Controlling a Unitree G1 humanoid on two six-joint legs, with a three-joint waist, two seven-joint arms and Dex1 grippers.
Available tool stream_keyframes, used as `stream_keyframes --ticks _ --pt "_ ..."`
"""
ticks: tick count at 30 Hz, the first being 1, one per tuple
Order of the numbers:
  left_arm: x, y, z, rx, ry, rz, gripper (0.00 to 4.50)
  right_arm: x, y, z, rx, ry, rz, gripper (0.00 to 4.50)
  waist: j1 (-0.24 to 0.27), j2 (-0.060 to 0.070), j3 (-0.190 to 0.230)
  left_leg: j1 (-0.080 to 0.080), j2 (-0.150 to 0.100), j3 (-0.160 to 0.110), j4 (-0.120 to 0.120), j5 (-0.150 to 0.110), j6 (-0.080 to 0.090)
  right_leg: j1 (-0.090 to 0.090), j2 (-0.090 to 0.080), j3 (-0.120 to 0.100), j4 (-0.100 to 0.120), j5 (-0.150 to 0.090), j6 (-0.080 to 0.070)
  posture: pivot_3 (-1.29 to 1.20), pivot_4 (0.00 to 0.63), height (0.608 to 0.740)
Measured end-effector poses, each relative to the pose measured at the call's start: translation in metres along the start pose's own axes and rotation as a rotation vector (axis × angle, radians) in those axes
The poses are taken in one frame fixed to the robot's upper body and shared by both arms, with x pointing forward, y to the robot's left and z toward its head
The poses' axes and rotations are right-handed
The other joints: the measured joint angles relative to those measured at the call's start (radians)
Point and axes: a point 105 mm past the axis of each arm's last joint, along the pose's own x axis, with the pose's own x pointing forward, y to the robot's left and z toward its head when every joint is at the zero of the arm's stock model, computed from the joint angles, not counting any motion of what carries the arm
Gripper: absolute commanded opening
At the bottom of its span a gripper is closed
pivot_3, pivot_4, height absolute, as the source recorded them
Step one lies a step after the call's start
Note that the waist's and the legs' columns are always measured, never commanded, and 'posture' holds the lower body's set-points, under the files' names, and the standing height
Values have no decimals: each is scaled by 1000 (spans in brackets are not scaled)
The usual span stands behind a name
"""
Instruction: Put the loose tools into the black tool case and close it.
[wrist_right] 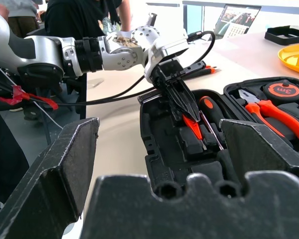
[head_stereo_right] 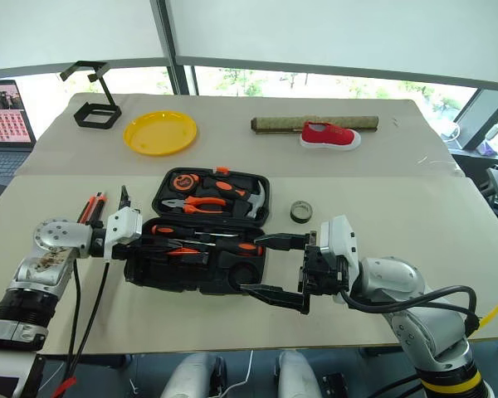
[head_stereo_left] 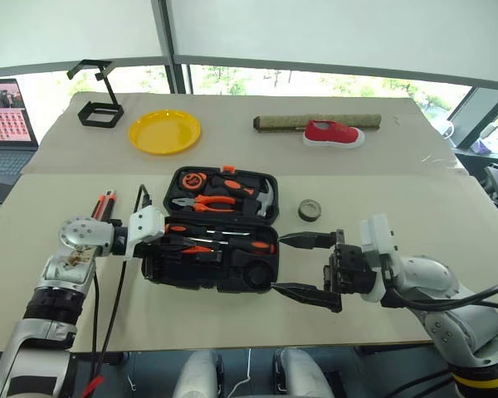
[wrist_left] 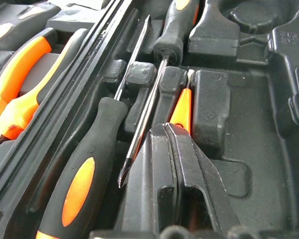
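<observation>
A wide counter (head_stereo_left: pixel 232 323) covered in beige sheeting is seen, with bare room along its near edge and to the right of the case. On it a flat black plastic hinged tool case (head_stereo_left: pixel 216 228) is laid open near the middle, its lid half holding orange-handled pliers (head_stereo_left: pixel 206 201), a hammer (head_stereo_left: pixel 261 199) and a round tape measure (head_stereo_left: pixel 192 178). In the near half two slim screwdrivers with black-and-orange handles (head_stereo_left: pixel 220 236) are counted in the moulded slots, and a small orange-tipped tool (wrist_left: pixel 182 107) is lodged beside them. The left gripper (head_stereo_left: pixel 162 240) is reached into the case's left end; its jaws are seen pressed together above the slots, and whether the orange-tipped tool is pinched cannot be told. The right gripper (head_stereo_left: pixel 307 265) is held off the case's right end, jaws spread fully wide and holding nothing. Two slim orange-and-black tools are left on the counter just beyond the left wrist, and one small dark roll of tape (head_stereo_left: pixel 310 210) is left just right of the case. Along the far edge one black wire stand (head_stereo_left: pixel 100 104), one yellow round plate (head_stereo_left: pixel 164 131), one long brown bar (head_stereo_left: pixel 315 122) and one red shoe (head_stereo_left: pixel 334 133) are set well apart from the case.
</observation>
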Motion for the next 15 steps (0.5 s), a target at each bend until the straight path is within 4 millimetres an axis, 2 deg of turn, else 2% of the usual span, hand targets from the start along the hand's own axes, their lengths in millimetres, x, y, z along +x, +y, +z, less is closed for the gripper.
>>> stream_keyframes --ticks 8,10,12,15 --pt "-12 -4 -9 -24 -64 166 59 2 -5 1 -24 -47 -27 4500 -7 4 -6 4 1 2 -3 0 0 1 0 3 1 0 0 0 150 740" --pt "-18 -3 -9 -73 -99 236 564 1 -8 3 -65 -68 -50 4500 -11 4 -6 4 2 2 -3 0 0 1 1 2 1 0 -1 0 150 740" --pt "-33 -3 -10 -142 -122 347 1068 0 -10 5 -98 -109 -65 4500 -20 3 -6 3 3 1 -4 0 0 0 0 2 1 0 -1 0 150 740" --pt "-70 -10 -12 -234 -137 547 2207 -9 -11 0 -125 -124 -88 4500 -26 3 -5 3 3 1 -4 0 0 0 -1 2 0 0 -1 0 150 740"
